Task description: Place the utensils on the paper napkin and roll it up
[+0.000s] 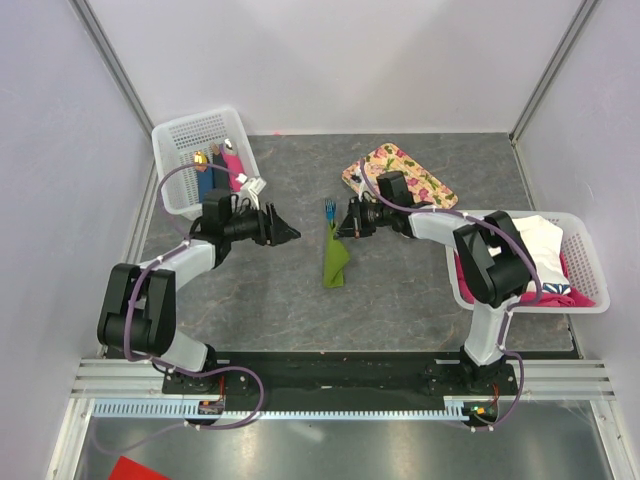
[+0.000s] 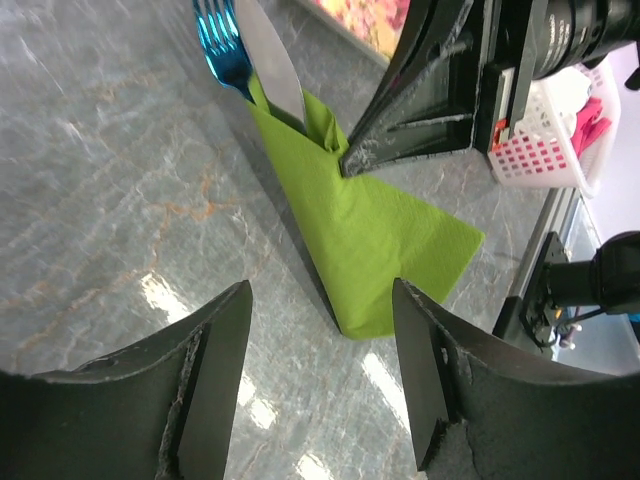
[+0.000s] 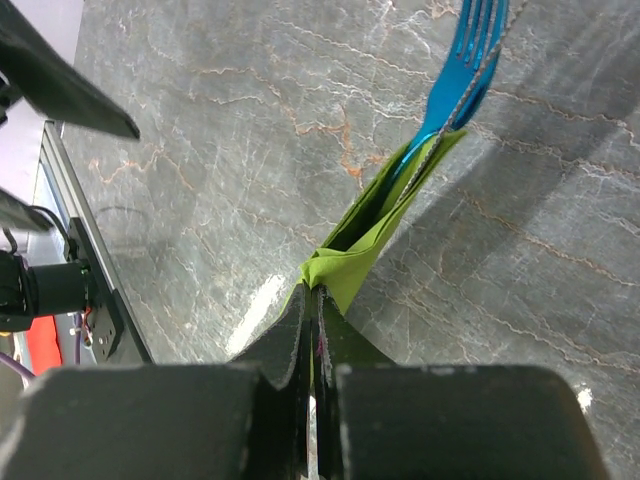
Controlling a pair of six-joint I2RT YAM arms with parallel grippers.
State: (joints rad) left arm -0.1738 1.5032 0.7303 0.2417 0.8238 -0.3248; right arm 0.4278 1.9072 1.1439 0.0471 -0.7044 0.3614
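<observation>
The paper napkin (image 1: 333,262), folded around the utensils (image 2: 222,50), is held above the grey surface (image 1: 400,300) between the arms. The right fingers (image 3: 285,340) are closed on its folded edge. The left fingers (image 2: 215,350) stand open, apart from it.

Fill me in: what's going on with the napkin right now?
The right gripper is pinched shut on a fold of the green paper napkin, which hangs loosely folded above the table. The blue fork and silvery knife are tucked inside, heads poking out. The left gripper hovers open nearby, touching nothing. It is not yet a tight roll.
</observation>
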